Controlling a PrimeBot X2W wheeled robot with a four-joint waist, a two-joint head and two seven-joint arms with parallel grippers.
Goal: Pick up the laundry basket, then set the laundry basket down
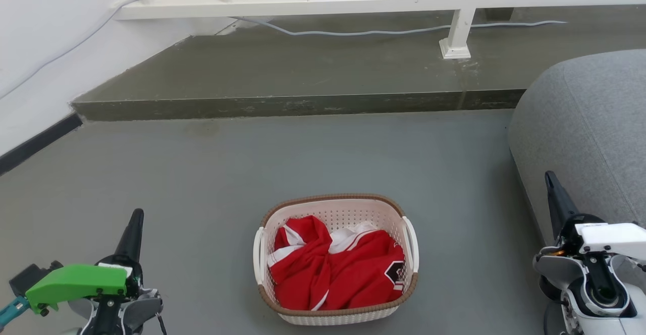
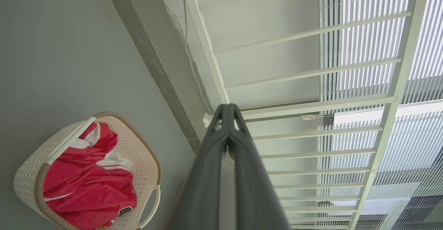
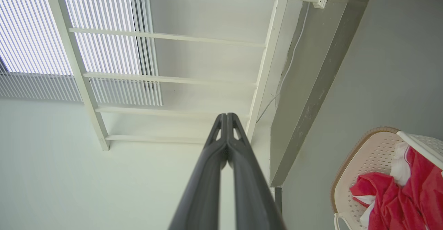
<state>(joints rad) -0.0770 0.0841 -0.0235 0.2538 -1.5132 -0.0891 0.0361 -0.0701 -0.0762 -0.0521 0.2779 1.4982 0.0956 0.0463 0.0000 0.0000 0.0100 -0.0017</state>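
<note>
The laundry basket (image 1: 334,197) sat on the floor (image 1: 202,173) between the left hand (image 1: 132,236) and right hand (image 1: 555,196), both pressed together and well clear; each would best spread first, then close evenly on the side handles (image 1: 259,254).

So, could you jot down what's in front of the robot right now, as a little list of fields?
basket: on the grey floor, between the two hands, untouched
contents: crumpled red and white clothes
left hand: shut, empty, left of the basket and apart from it
right hand: shut, empty, right of the basket, next to a grey seat
background: raised step with a white railing
</note>
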